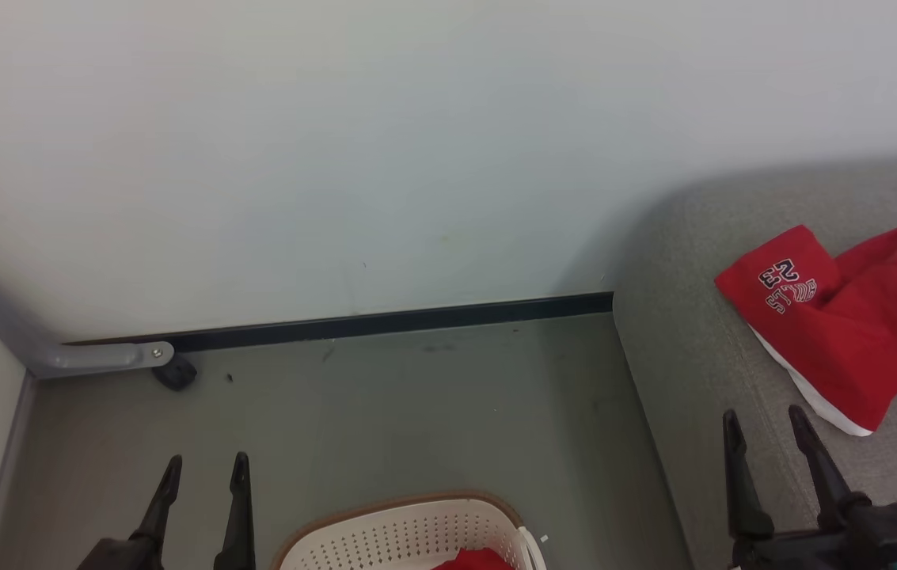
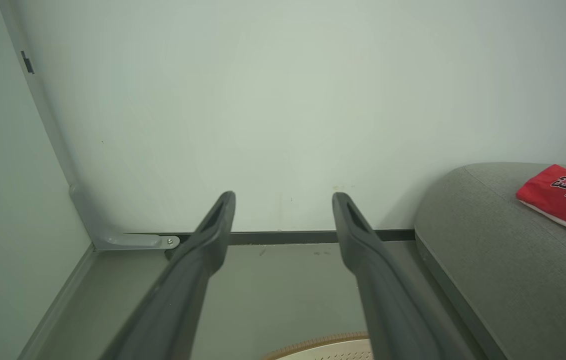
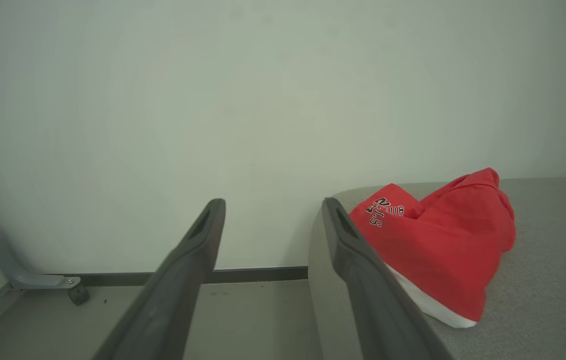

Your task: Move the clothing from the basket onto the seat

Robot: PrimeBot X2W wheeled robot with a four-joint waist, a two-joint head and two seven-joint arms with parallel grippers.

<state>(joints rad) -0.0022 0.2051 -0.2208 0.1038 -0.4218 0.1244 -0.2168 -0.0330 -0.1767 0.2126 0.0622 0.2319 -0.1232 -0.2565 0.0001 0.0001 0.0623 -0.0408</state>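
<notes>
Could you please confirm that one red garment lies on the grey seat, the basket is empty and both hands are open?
Not quite: the basket is not empty; the head view shows red cloth lying in it. The rest holds: one red garment lies on the grey seat, and the left hand and right hand are open.

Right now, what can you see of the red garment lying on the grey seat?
The red garment is soft cloth, crumpled into a loose heap, not folded. A white band runs along its lower edge; navy-and-white print shows 23 above letters, upside down in the head view. It lies on the grey seat near its rounded corner.
</notes>
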